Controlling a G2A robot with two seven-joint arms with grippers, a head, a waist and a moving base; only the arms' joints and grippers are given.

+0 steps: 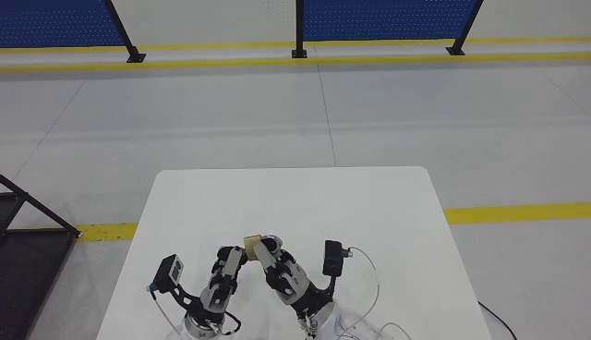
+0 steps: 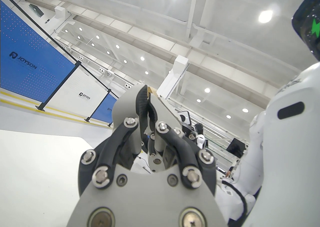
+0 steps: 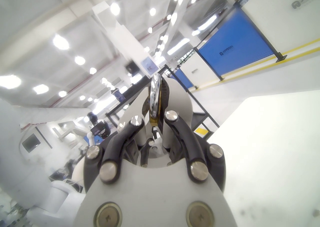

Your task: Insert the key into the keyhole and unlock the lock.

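Both arms are raised above the near middle of the white table (image 1: 369, 201), tips meeting. The right gripper (image 1: 268, 246) (image 3: 156, 92) is shut on the lock (image 3: 155, 97), a padlock with a chrome shackle and a brass body (image 1: 251, 241) standing up between its pads. The left gripper (image 1: 238, 250) (image 2: 147, 99) is shut, and a thin brass-coloured piece, the key (image 2: 149, 89), pokes out at its tips. The keyhole and the point where key and lock meet are hidden by the fingers.
A black-framed stand (image 1: 28, 211) sits off the table's left side. Thin cables (image 1: 369, 285) loop over the table's near right part. Blue and white barrier panels (image 1: 388, 7) line the far floor behind yellow lines.
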